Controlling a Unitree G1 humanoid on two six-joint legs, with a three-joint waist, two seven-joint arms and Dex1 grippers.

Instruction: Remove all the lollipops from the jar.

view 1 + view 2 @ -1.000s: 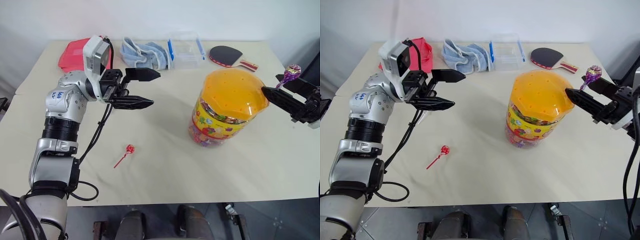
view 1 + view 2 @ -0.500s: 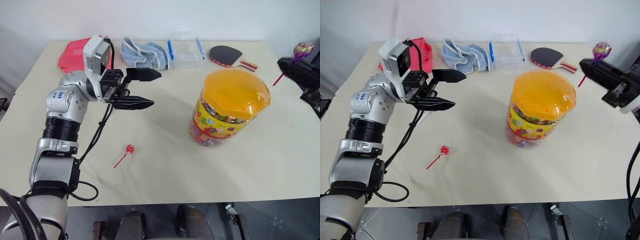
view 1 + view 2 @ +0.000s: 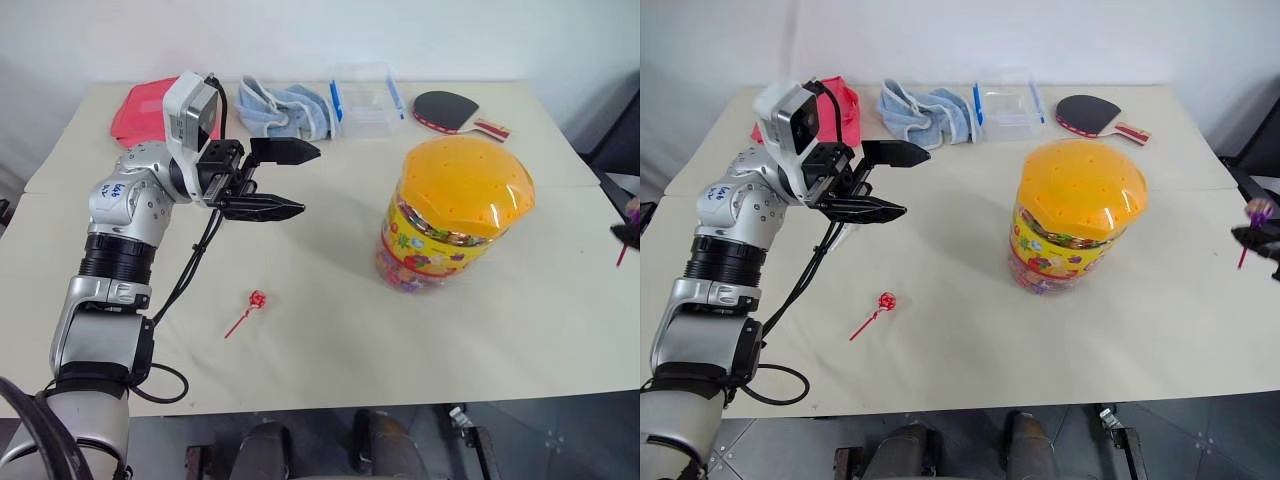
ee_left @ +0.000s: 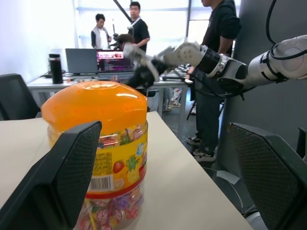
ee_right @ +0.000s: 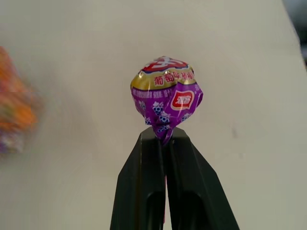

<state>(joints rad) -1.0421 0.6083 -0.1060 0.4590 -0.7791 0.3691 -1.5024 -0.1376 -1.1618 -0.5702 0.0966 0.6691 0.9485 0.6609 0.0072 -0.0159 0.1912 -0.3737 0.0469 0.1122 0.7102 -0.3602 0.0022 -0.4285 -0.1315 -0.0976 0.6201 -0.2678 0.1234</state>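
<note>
The large clear plastic jar (image 3: 455, 213) with an orange domed, hole-dotted lid and yellow label band stood upright at centre right of the head view on the cream table (image 3: 330, 340), lid on. A small red ball lollipop on a red stick (image 3: 249, 307) lay on the table at lower left of centre, well apart from the jar. The right gripper (image 5: 165, 141), at the far right edge of the head view, was clamped shut on the stick of a purple-wrapped ball lollipop (image 5: 166, 97), the sweet standing just above the fingertips. The left gripper (image 3: 295, 180) hung over the table at upper left, jaws spread wide and holding nothing. Along the upper edge lay a red cloth (image 3: 140, 108), a blue cloth (image 3: 285, 106), a clear blue-clipped box (image 3: 366, 99) and a black-faced paddle (image 3: 452, 109).
</note>
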